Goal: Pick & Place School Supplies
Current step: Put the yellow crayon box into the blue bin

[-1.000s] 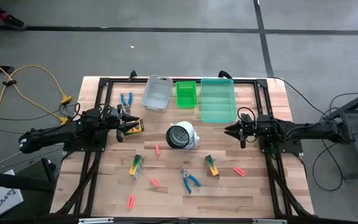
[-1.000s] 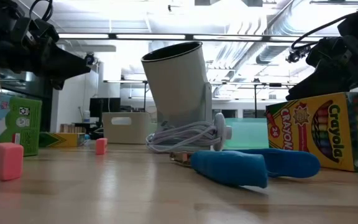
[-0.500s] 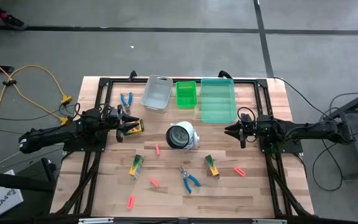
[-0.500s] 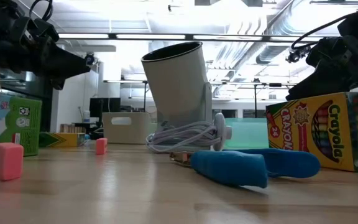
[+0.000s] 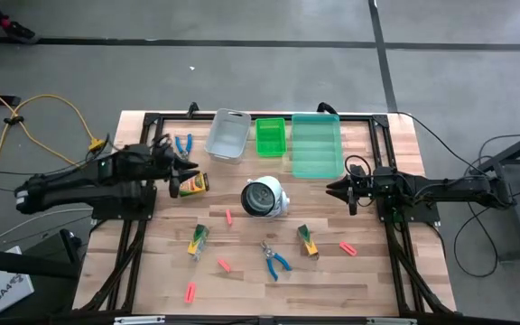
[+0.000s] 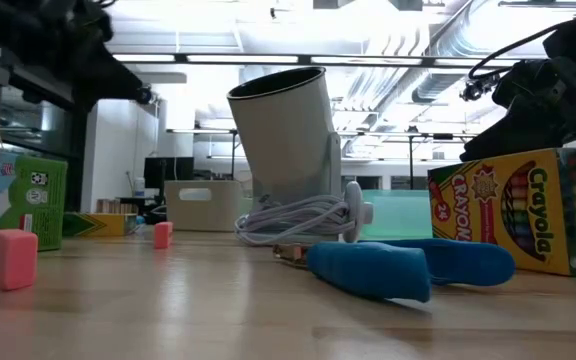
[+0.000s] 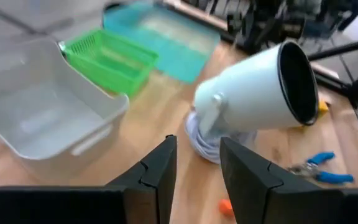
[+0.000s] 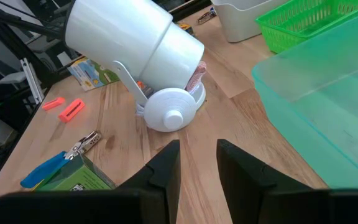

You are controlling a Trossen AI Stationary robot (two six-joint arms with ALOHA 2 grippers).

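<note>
High view, left pincer [image 5: 186, 165] empty above crayon box [image 5: 193, 185], fingers parted

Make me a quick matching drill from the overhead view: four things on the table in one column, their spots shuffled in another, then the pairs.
Things:
1. grey bin
2. teal bin
3. white round object
4. left pincer

Places:
A. table middle, below the bins
B. rightmost of the three bins
C. above the crayon box by the left frame
D. leftmost of the three bins

Pairs: 1-D, 2-B, 3-A, 4-C
</note>
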